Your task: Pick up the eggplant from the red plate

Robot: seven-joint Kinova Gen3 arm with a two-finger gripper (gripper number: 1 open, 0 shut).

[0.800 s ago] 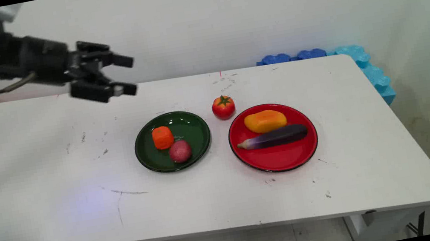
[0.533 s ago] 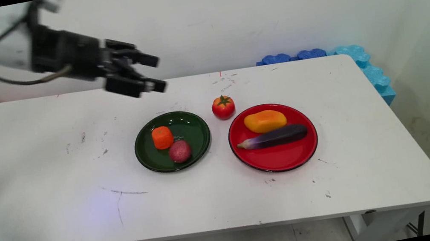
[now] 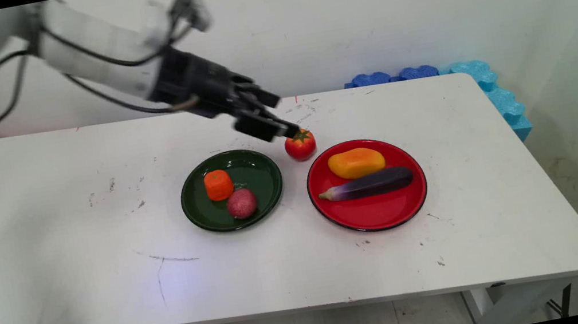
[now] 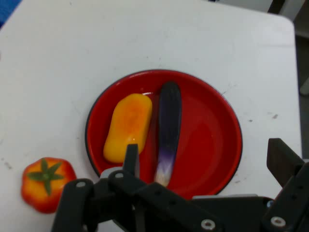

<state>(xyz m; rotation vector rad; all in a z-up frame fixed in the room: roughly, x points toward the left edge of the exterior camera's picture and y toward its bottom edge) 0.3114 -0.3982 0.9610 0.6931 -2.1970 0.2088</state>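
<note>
Nearest on the tabletop (image 3: 76,248) sit a green plate (image 3: 199,217), holding an orange chunk (image 3: 218,185) and a pinkish ball (image 3: 241,203), and a red plate (image 3: 378,214) with a yellow fruit (image 3: 356,163) and an eggplant (image 3: 370,183) lying side by side. Just behind the gap between the plates stands a tomato (image 3: 300,145), on the bare tabletop and on neither plate. The gripper (image 3: 283,115) hangs well above the table, wide open and holding nothing.

The tomato looks like a glossy toy: probably light, rigid and somewhat slippery, best pinched across its round middle, below the green stem.

Blue foam (image 3: 485,84) lines the far right edge.

Only the main view shows the green plate and the gripper's height. The hand view shows the gripper (image 4: 206,157) aimed over the red plate, with the tomato off to one side.
</note>
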